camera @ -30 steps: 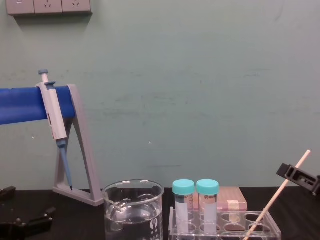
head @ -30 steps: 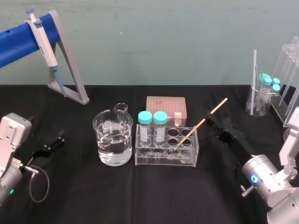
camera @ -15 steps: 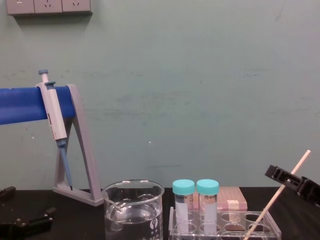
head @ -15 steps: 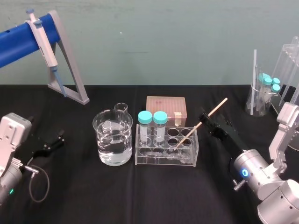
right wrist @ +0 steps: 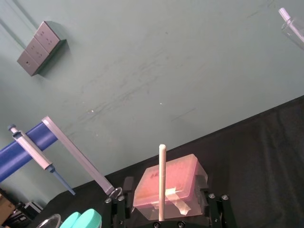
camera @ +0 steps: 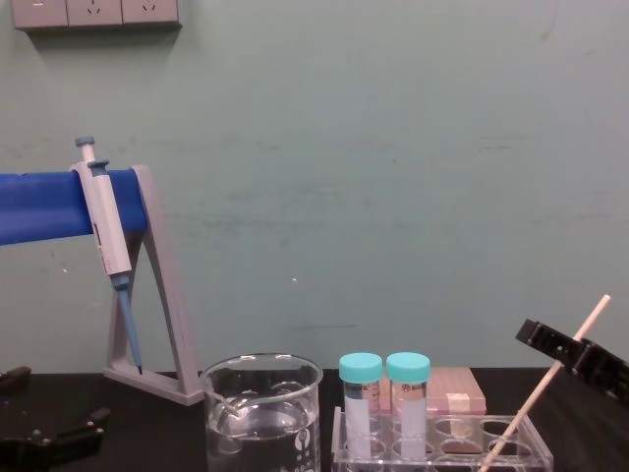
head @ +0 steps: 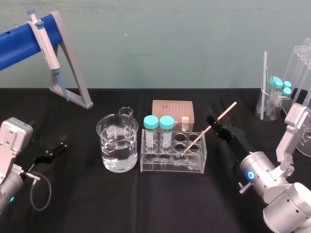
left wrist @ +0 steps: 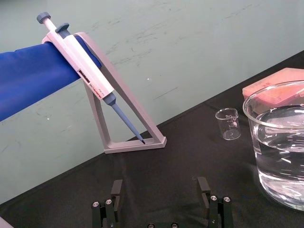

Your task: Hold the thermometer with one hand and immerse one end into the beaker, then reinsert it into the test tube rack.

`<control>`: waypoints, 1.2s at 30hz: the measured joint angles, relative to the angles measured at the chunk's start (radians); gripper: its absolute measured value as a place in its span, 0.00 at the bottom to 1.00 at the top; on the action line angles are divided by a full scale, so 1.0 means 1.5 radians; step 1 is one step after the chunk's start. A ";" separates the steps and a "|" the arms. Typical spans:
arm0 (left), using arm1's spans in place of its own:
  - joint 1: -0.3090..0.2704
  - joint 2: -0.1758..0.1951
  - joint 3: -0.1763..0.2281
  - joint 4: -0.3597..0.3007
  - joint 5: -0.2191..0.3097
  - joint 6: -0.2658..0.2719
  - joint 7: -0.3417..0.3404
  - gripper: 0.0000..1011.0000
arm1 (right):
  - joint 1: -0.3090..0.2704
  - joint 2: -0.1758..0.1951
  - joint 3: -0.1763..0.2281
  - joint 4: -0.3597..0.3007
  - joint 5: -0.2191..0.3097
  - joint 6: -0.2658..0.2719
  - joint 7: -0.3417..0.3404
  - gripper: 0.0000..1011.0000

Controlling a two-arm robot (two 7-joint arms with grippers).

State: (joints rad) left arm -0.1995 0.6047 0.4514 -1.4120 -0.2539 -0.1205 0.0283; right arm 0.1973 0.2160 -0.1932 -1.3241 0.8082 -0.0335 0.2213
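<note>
head view: thermometer [head: 210, 127] not lifted, lower end sits in a hole in the right half of the test tube rack [head: 170, 165], rod leaning up and out toward 2 o'clock. top end is free, well above the rack rim.

right gripper [head: 214, 122] is at about 2 o'clock from the rack, just beside its right end, reaching in from the 4 o'clock side of the table [head: 146, 204]. fingertips are level with the upper half of the rod. right wrist view: both fingers [right wrist: 117, 209] spread wide, rod standing in the gap roughly midway, clear space on each side, so no contact with either pad. chest view puts the black finger ends across the rod near its top third, rod tilted toward 1 o'clock.

beaker [head: 117, 156] stands at 9 o'clock of the rack, just beside it, upright, about two-thirds full of clear liquid. two teal-capped tubes [head: 159, 122] stand upright in the rack's left holes. pink tip box [head: 172, 109] sits at 12 o'clock behind the rack. small beaker [head: 126, 112] is just behind the big one.

left gripper [head: 57, 147] idle at 9 o'clock, well apart from the beaker, low over the table, fingers apart with nothing between them. pipette [head: 43, 36] hangs on its grey stand [head: 73, 73] at 10 o'clock.
</note>
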 joint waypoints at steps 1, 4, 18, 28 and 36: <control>0.000 0.000 0.000 0.000 0.000 0.000 0.000 0.99 | 0.000 -0.001 0.001 0.000 0.000 -0.001 0.000 0.83; 0.000 0.000 0.000 0.000 0.000 0.000 0.000 0.99 | 0.002 -0.005 0.003 0.002 -0.004 -0.003 0.000 0.71; 0.000 0.000 0.000 0.000 0.000 0.000 0.000 0.99 | 0.006 -0.020 0.003 0.002 -0.012 -0.002 -0.001 0.29; 0.000 0.000 0.000 0.000 0.000 0.000 0.000 0.99 | 0.006 -0.022 0.006 0.000 -0.019 -0.002 -0.004 0.05; 0.000 0.000 0.000 0.000 0.000 0.000 0.000 0.99 | 0.005 -0.022 0.008 -0.002 -0.025 -0.002 -0.004 0.05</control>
State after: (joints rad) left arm -0.1995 0.6047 0.4514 -1.4120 -0.2539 -0.1205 0.0283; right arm 0.2045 0.1828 -0.1808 -1.3275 0.7714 -0.0357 0.2156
